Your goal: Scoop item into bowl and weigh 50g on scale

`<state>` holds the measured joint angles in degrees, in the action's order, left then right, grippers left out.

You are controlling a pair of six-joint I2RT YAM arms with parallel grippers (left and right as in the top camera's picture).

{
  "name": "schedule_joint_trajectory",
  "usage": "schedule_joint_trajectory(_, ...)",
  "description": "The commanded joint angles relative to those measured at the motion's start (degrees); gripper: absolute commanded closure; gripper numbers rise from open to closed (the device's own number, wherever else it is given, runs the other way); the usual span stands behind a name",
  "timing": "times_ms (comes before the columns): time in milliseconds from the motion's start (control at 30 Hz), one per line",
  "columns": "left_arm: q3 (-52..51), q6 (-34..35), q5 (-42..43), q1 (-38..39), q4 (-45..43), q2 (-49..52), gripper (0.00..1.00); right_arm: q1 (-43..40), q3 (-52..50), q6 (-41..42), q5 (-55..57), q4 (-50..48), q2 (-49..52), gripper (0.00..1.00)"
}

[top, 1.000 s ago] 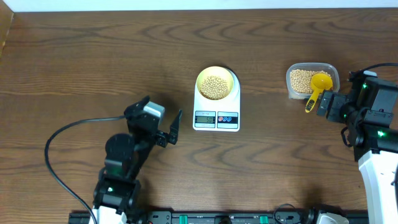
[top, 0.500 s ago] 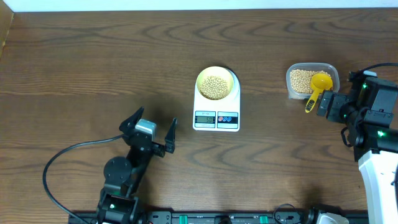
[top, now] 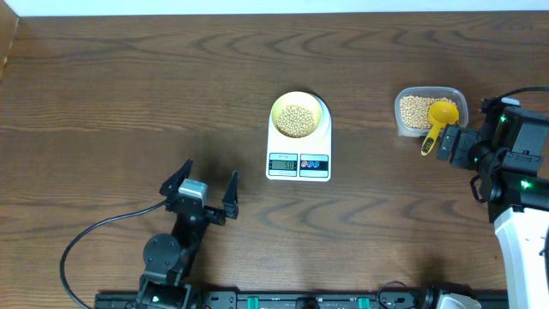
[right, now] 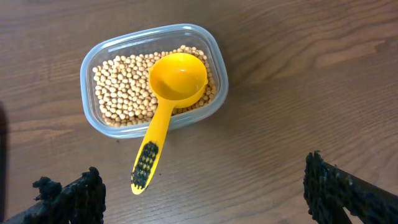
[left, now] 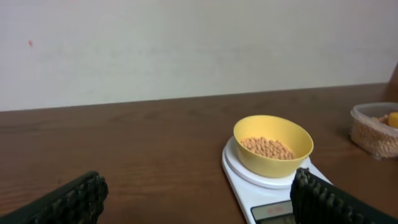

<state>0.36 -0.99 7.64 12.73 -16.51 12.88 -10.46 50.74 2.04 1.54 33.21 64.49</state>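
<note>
The pale-yellow bowl (top: pixel 278 110) sits on the white scale (top: pixel 298 144) at mid-table, holding tan beans (top: pixel 298 120). The left wrist view shows the bowl (left: pixel 273 163), its beans (left: pixel 267 147) and the scale (left: pixel 244 177) ahead and to the right. My left gripper (top: pixel 208 177) is open and empty near the front edge, left of the scale. At the right, more beans (right: pixel 121 87) fill a clear tub (right: pixel 216 67), and a yellow scoop (right: pixel 177 78) rests in it, handle hanging over the rim. My right gripper (right: pixel 202 186) is open just short of that handle, touching nothing.
In the overhead view the clear tub (top: pixel 400 112) with the scoop (top: pixel 439 116) stands at the right, beside the right arm. A black cable (top: pixel 81 227) arcs from the left gripper's wrist back toward the arm's base. The scale's display (top: pixel 283 164) faces the front edge.
The left arm has drawn back toward the front edge, away from the scale, its gripper still open. The right arm, scoop, bowl and scale have not moved.
</note>
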Motion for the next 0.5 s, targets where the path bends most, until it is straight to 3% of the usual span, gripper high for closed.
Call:
schedule_joint_trajectory(0, -0.13, 1.33, -0.85, -0.96, 1.81, -3.26, 0.04, 0.39, -0.13, -0.85, 0.68, 0.02, 0.13, 0.01)
schedule_joint_trajectory(467, -0.13, 3.72, -0.83, -1.9, 13.75, -11.28, 0.04, 0.37, -0.13, -0.85, 0.68, 0.02, 0.13, 0.01)
